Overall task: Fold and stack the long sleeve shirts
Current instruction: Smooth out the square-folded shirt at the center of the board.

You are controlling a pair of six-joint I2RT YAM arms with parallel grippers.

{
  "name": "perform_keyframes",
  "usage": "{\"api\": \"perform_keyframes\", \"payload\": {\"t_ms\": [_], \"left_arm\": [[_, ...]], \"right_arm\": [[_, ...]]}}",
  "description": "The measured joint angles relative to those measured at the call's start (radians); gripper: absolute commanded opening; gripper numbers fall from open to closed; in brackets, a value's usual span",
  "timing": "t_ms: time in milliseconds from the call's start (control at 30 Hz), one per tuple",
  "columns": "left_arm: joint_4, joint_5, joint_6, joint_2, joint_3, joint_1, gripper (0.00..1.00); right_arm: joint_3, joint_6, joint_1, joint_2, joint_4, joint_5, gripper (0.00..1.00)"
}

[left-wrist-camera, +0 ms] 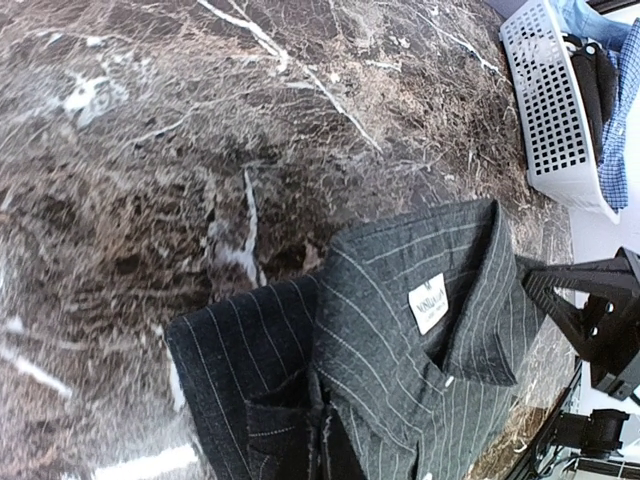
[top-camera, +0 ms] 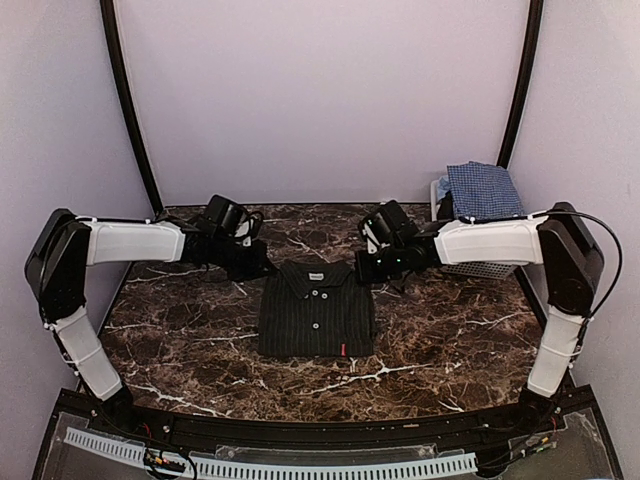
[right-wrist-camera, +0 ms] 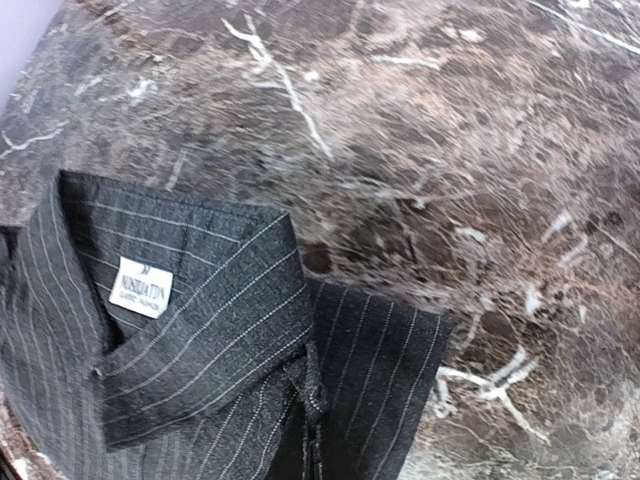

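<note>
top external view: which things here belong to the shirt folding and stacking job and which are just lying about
Part of the job:
- black pinstriped button-up cloth shirt, lying folded mid-table
- blue-and-white small-check cloth shirt, heaped on the basket at the far right

Just lying about:
- white slatted plastic basket
- brown marbled table

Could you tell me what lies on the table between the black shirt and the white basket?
Only bare marble tabletop between black shirt and basket, in the left wrist view.
</note>
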Motion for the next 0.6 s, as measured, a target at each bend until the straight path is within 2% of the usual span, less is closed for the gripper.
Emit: {"api": "perform_keyframes", "payload": {"t_ms": [200, 400, 600], "left_arm": [[0.046, 0.001, 0.019, 0.146, 0.058, 0.0, 0.0], [0.063, 0.009, 0.023, 0.262, 0.074, 0.0, 0.01], [0.063, 0.009, 0.026, 0.266, 0.116, 0.0, 0.03]], "right_arm": [[-0.058, 0.004, -0.04, 0.006, 0.008, 0.015, 0.0], [-0.058, 0.002, -0.076, 0.079, 0.039, 0.004, 0.0], [-0.055, -0.003, -0.076, 0.082, 0.026, 0.016, 0.26]]}}
